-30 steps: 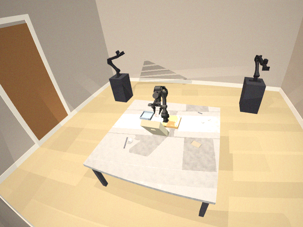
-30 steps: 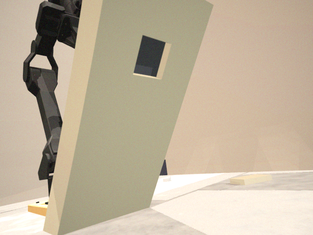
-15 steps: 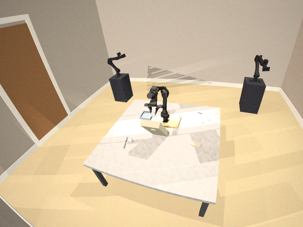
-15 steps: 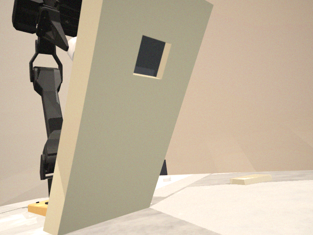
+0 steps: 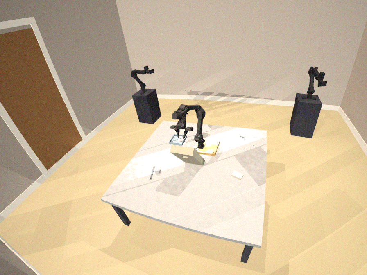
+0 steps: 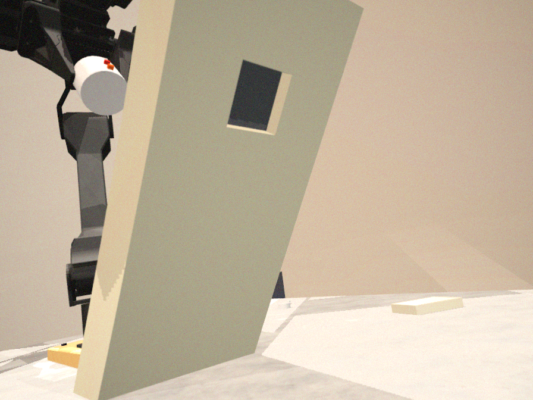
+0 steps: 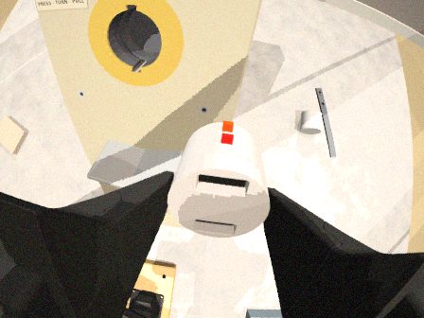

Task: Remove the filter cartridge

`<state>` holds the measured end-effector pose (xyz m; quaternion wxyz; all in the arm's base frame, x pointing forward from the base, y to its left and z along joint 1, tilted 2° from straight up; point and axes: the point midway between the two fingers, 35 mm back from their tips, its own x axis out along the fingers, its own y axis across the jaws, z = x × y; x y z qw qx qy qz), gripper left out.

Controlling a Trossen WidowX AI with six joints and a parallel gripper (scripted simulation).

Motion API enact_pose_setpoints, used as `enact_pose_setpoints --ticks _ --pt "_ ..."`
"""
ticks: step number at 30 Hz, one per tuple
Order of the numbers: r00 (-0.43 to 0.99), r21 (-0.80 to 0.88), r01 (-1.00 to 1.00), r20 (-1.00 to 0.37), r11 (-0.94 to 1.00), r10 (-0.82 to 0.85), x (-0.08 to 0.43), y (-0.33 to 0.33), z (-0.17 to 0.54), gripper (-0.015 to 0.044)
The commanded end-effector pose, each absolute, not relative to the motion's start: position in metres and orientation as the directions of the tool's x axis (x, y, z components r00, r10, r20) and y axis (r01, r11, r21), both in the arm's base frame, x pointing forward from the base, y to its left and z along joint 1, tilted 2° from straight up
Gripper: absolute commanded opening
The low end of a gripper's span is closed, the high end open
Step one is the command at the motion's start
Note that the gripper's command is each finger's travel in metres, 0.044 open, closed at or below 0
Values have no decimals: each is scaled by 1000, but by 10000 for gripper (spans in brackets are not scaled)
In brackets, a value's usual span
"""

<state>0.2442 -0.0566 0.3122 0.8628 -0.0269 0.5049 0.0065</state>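
Observation:
The white round cartridge [image 5: 180,138] [image 6: 102,92] [image 7: 220,161] is out of the service panel [image 5: 181,149] [image 6: 193,215] [image 7: 71,61]. My gripper [image 5: 181,136] [image 7: 219,188] is shut on its sides. Two slots show on its face, and red and orange marks on its side. It hangs in the air on the arm's side of the leaning panel. The panel's round hole, inside a yellow ring [image 7: 172,43], is empty. The blue-grey tray [image 5: 176,144] [image 7: 264,313] stands beside the panel. In the top view the cartridge overlaps the tray; its exact height above it is unclear.
The arm's base stands by a yellow plate [image 5: 209,150] [image 6: 63,358] [image 7: 163,284]. A grey bar [image 5: 152,172] [image 7: 326,125] and a small white cylinder [image 5: 157,170] [image 7: 310,122] lie beyond the panel. A pale block [image 5: 236,175] [image 6: 426,305] [image 7: 11,134] lies on the other side.

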Motion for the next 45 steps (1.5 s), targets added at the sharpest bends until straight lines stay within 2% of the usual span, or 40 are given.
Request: enact_pose_setpoints --ticks 1,20,35,45 --pt "492 -37 -9 -870 999 -28 243 -60 312 0" --pt "435 -34 461 -862 887 -259 208 -145 299 0" --pt "308 -31 777 -852 629 -423 158 -202 288 0" --pt "224 -27 888 -845 458 -485 126 -225 283 0"
